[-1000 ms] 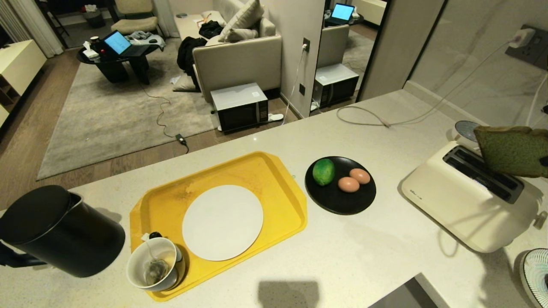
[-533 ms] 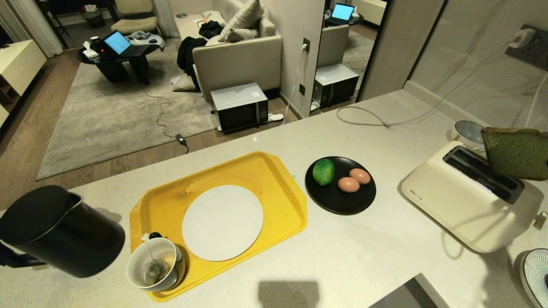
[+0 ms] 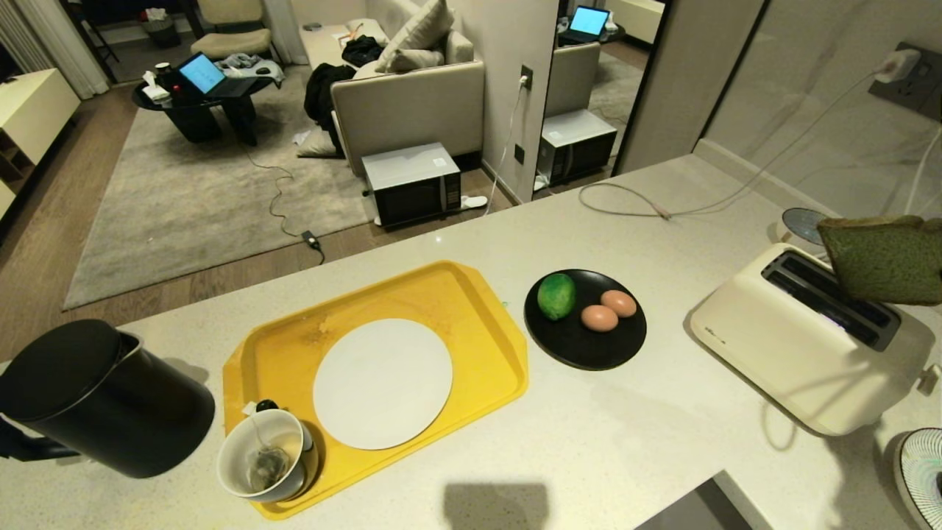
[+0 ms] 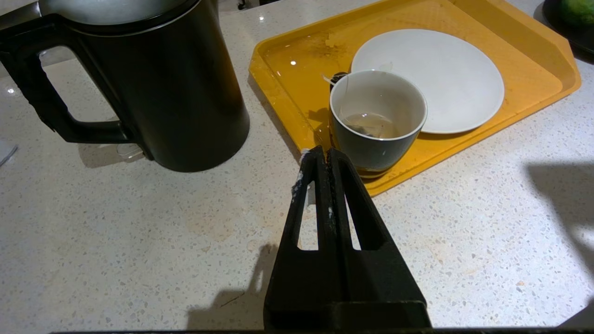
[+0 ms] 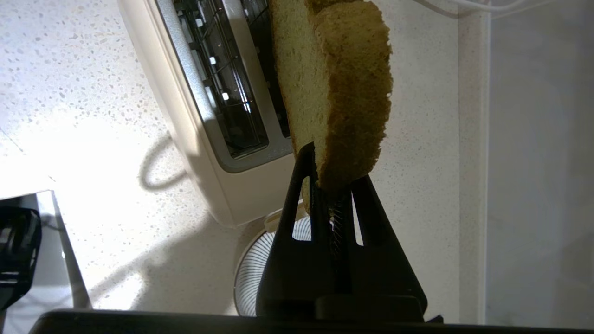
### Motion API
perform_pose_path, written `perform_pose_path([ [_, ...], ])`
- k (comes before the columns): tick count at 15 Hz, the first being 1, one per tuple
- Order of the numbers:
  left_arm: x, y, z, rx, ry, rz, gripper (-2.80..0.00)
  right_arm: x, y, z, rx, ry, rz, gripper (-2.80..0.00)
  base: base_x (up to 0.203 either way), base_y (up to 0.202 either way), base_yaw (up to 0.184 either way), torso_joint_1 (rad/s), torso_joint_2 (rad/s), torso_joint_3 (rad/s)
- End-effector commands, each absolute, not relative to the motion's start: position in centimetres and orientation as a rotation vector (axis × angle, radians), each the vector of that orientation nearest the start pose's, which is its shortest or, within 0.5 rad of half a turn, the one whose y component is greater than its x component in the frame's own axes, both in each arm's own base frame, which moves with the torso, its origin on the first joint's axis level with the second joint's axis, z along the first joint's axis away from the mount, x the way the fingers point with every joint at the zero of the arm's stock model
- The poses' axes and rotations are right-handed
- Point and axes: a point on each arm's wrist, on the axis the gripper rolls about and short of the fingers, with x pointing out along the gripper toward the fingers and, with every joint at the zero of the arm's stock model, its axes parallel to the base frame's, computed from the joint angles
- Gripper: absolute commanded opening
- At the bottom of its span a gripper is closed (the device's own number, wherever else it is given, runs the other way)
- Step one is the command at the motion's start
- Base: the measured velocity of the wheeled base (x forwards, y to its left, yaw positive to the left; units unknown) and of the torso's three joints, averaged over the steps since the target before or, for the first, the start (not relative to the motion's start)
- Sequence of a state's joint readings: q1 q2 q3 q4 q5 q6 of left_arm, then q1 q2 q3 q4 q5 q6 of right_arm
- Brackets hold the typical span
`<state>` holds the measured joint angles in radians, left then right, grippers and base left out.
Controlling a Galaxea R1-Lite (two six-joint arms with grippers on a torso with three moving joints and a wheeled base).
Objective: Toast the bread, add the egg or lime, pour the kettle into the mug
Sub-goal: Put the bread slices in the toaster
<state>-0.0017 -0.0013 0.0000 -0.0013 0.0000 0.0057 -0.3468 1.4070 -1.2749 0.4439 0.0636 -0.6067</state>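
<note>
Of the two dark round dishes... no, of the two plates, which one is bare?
The white plate on the yellow tray is bare; the black plate beside the tray carries the lime and two eggs.

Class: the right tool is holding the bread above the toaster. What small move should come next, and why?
Probably line the bread up with a slot and lower it. The right tool pinches the slice by one edge, and it hangs above the toaster, whose slots look open and empty; nothing is in yet.

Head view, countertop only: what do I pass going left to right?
kettle → mug → white plate → lime → two eggs → toaster → bread
</note>
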Motion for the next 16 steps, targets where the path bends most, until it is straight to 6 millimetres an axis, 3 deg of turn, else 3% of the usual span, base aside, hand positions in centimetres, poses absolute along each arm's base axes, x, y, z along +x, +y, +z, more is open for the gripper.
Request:
perform_pose_path([
  [1, -2.3, 0.0, 7.6, 0.006, -0.003, -0.003, -2.80, 20.8, -7.4, 29.1, -0.483, 0.634, -0.087, -2.80, 0.000, 0.000, 0.000, 0.000, 0.00, 0.000],
  [16, -2.3, 0.0, 7.6, 0.006, -0.003, -0.002, -2.80, 22.6, -9.3, 27.3, -0.532, 0.724, -0.075, -2.80, 0.000, 0.000, 0.000, 0.000, 0.00, 0.000],
])
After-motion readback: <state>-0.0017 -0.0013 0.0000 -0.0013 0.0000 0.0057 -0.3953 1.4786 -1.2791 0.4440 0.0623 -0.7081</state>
